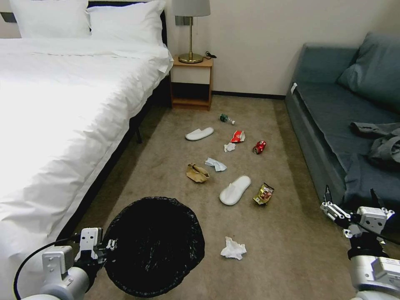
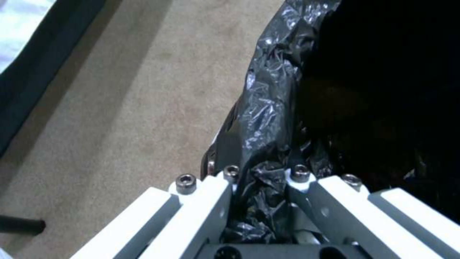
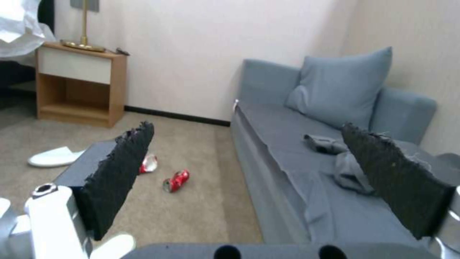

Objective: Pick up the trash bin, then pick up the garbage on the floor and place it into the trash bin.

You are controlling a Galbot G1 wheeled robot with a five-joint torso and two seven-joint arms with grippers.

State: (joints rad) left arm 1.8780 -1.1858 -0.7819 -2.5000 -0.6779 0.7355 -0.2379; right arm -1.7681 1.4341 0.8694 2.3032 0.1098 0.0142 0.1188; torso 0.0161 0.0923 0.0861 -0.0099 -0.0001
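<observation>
Head view showed my left pincer (image 1: 109,246) closed on the rim of the trash bin (image 1: 154,246), with the crinkled black bag pinched between its white fingers (image 2: 201,212). Inside the bin I saw only darkness, so I could not tell what it held.

My right pincer (image 1: 352,200) hung low beside the sofa (image 1: 333,112), its black pads (image 3: 120,172) wide apart and holding nothing.

The garbage lay on the carpet (image 1: 291,250) between my two pincers and beyond them. A crumpled white tissue (image 1: 233,248) was nearest, just beside the bin on the side of my right pincer. Farther ahead were a snack wrapper (image 1: 263,194), a white slipper (image 1: 235,190), a tan paper bag (image 1: 197,173) and another tissue (image 1: 216,164). Beyond these lay a red can (image 1: 259,147), a red wrapper (image 1: 238,136), a second slipper (image 1: 199,133) and a green bottle (image 1: 226,119).

The bed (image 1: 62,125) closed the room beside my left pincer, the sofa beside my right one. The carpet between them was open.
</observation>
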